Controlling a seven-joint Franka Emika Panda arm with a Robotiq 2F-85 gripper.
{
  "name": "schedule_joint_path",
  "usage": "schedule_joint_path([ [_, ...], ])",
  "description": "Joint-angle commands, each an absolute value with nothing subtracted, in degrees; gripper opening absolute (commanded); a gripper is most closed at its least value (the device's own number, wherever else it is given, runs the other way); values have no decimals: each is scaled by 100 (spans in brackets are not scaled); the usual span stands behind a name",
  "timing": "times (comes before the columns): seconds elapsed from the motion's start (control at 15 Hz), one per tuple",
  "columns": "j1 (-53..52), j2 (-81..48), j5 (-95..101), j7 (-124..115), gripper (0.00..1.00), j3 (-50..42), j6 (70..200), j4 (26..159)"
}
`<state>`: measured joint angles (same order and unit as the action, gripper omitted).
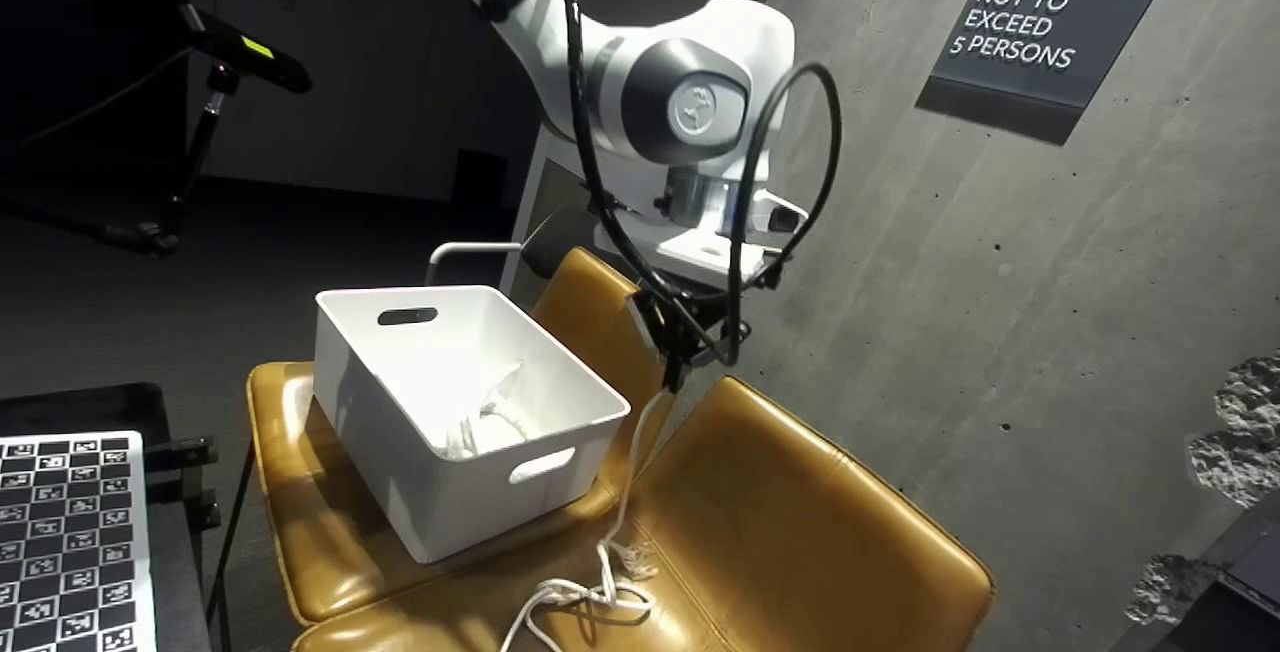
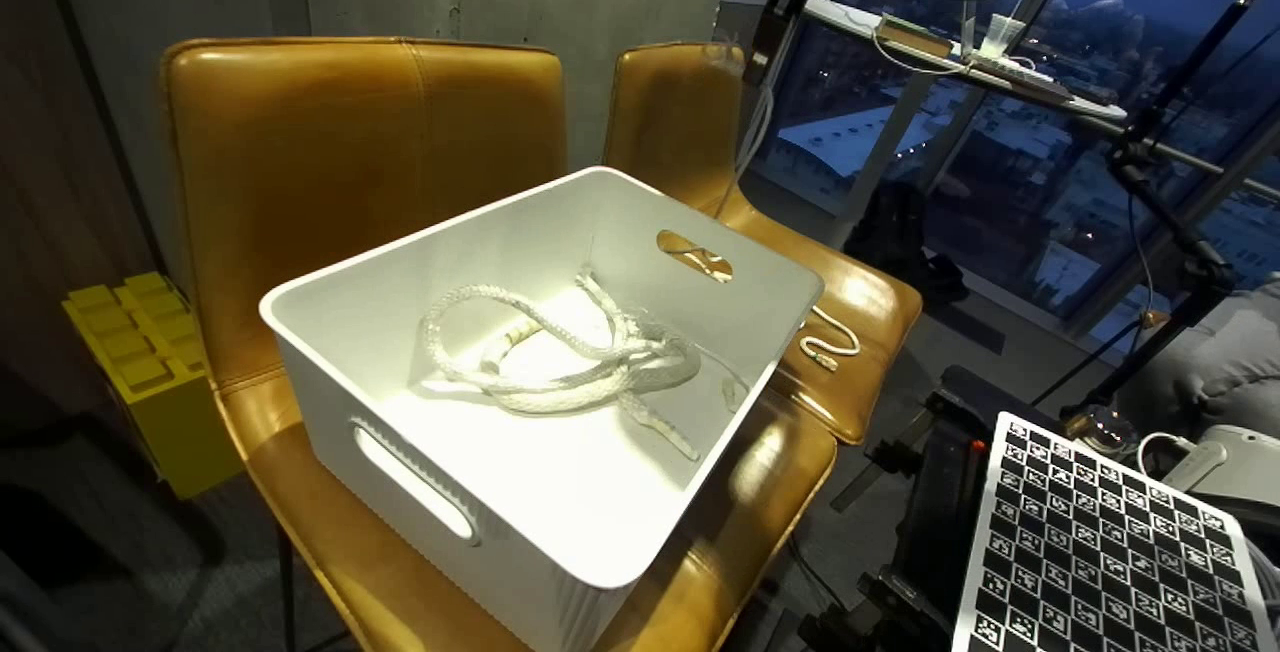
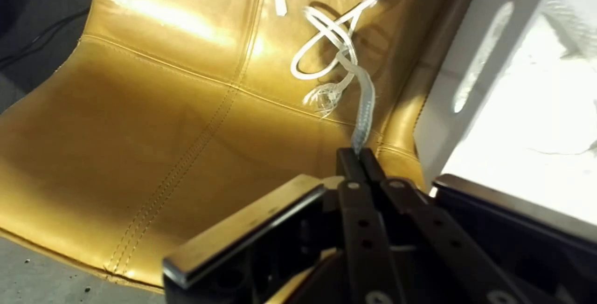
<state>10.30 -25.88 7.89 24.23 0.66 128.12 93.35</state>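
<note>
My gripper (image 3: 357, 153) is shut on a thin white rope (image 3: 366, 101), pinched between its black fingertips. From there the rope hangs down to a tan leather chair (image 1: 800, 502), where it lies in loose loops near a frayed tuft. In an exterior view the gripper (image 1: 672, 379) points downward above the gap between two chair backs, beside a white bin (image 1: 450, 502). Thicker whitish rope (image 2: 560, 397) lies coiled inside the bin. The gripper (image 2: 765, 57) is at the upper edge in an exterior view, behind the bin's far wall, partly cut off.
The bin stands on a second tan chair (image 2: 380, 132), close against the first. A concrete wall (image 1: 1000, 312) rises behind the chairs. A checkered marker board (image 2: 1110, 552) lies on a black stand nearby, and a yellow block-shaped object (image 2: 150, 382) stands on the floor.
</note>
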Motion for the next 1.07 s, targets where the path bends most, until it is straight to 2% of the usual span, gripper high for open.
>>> schedule_joint_path([
  [0.0,923,-1302,385,2486,1,161,12431,10297],
  [0.53,242,787,-87,2064,1,153,10815,10623],
  [0.8,-183,1466,-53,1473,1,304,9933,10127],
  [1.0,-393,1334,-48,1049,1,453,9487,9371],
])
